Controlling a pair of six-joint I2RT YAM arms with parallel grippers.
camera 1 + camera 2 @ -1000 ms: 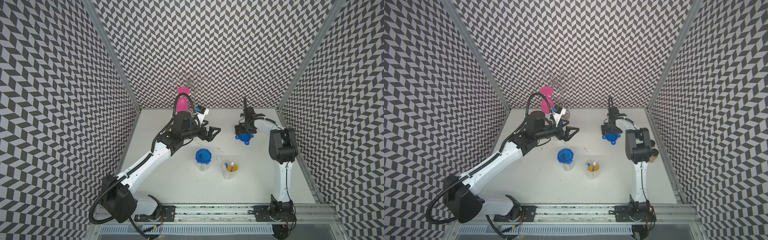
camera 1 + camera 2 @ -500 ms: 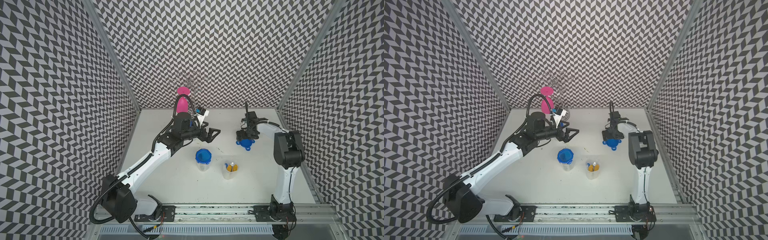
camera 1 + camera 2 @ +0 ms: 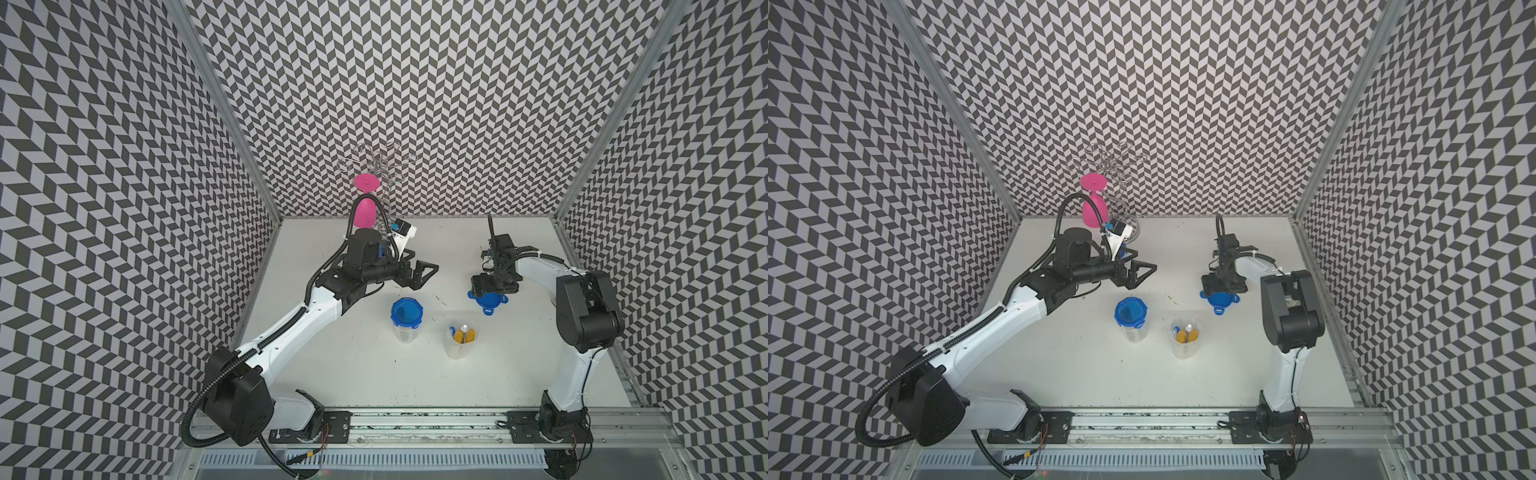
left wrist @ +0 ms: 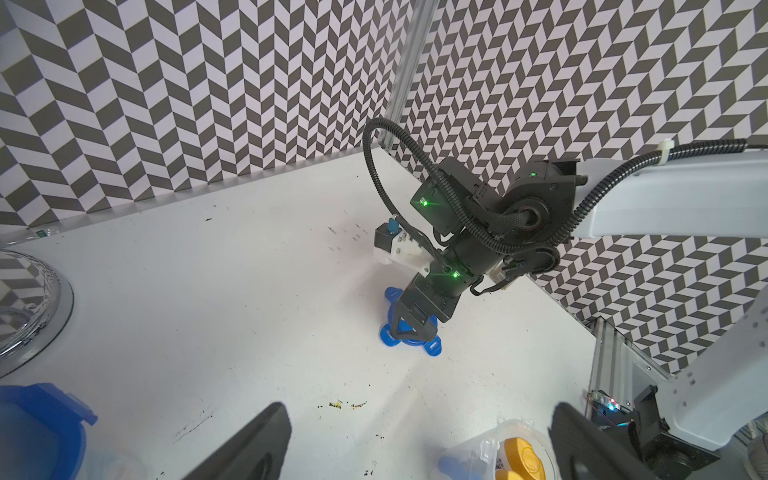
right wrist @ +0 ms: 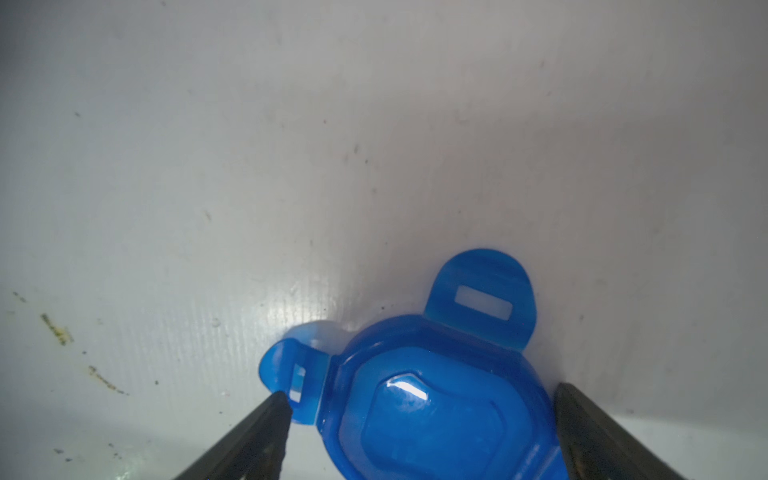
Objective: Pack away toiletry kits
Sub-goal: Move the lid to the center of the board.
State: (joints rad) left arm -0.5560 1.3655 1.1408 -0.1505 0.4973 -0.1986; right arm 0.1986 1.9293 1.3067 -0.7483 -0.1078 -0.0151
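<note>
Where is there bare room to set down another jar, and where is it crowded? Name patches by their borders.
Free: the front strip between closed jar, open jar and base rail; the back stretch between pink goblet and right arm. Crowded: the middle, where jars, loose blue lid, left claw and right claw cluster.

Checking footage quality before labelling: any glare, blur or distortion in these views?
Right wrist view: soft focus throughout, glare spot on the translucent blue clip-tab plastic lid, right gripper's black fingers blurred. Left wrist view: mid-scene sharp, left gripper's black fingers blurred at the edge. Both top views: sharp, even light; silver wire rack nearly lost against the chevron wall.
</note>
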